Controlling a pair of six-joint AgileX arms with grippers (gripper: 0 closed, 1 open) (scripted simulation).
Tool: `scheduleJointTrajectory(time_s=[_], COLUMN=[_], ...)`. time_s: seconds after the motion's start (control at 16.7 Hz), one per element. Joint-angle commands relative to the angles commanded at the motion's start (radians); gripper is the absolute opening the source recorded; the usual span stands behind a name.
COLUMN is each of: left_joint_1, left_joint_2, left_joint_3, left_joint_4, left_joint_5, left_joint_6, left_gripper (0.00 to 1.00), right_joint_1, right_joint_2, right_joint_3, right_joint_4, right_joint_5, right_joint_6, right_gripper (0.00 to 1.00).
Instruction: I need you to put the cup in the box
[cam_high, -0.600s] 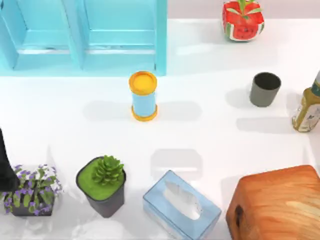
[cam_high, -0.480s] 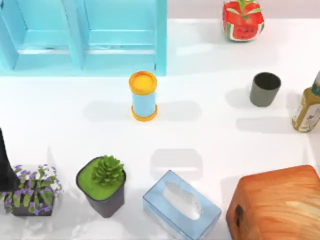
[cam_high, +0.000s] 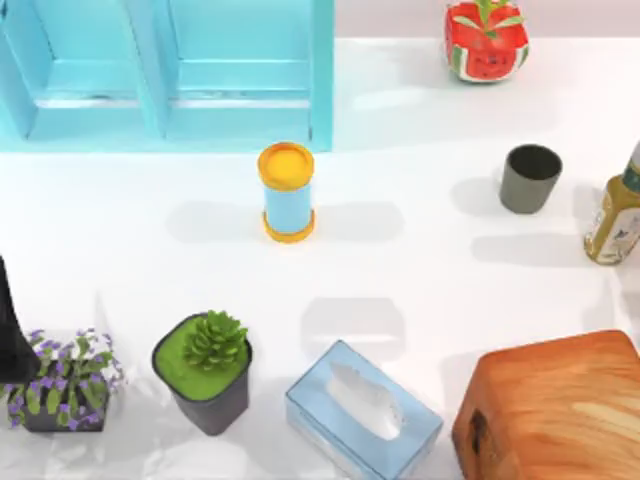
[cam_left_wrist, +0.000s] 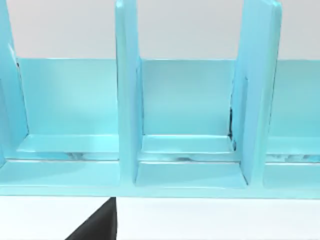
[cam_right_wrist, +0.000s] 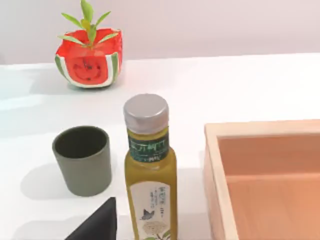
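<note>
Reaching for the cup (cam_high: 529, 177) at two o'clock, skirt the bottle (cam_high: 615, 215) beside it; finger state: cannot tell.

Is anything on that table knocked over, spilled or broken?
Nothing stands out. The cup stands upright and empty near the bottle, the blue cylinder is upright mid-table, and the plants and tissue box sit undisturbed. No spills visible.

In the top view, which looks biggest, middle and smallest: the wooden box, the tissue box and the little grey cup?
1. Wooden box, biggest, though partly cut off at the picture's edge.
2. Tissue box, middle.
3. Cup, smallest.
Both boxes may sit nearer the camera, but the gaps look too wide to change the order.
</note>
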Motion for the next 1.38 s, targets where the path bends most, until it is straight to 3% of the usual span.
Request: scheduleJointTrajectory(time_s=[0.36, 0.84, 1.14, 1.38], left_joint_1=[0.000, 0.000, 0.000, 0.000], left_joint_2=[0.000, 0.000, 0.000, 0.000], left_joint_3=[0.000, 0.000, 0.000, 0.000], left_joint_4=[0.000, 0.000, 0.000, 0.000], left_joint_5=[0.000, 0.000, 0.000, 0.000], left_joint_6=[0.000, 0.000, 0.000, 0.000], left_gripper=[1.00, 1.00, 1.00, 1.00], right_joint_1=[0.022, 0.075, 0.097, 0.132], right_joint_2=[0.561, 1.374, 1.752, 1.952], right_joint_3=[0.454, 1.212, 1.676, 1.924], right_joint_4=[-0.396, -0.932, -1.115, -1.179], right_joint_5=[0.029, 0.057, 0.050, 0.024], right_joint_6=[0.033, 0.071, 0.103, 0.129], right_gripper=[1.00, 1.00, 1.00, 1.00])
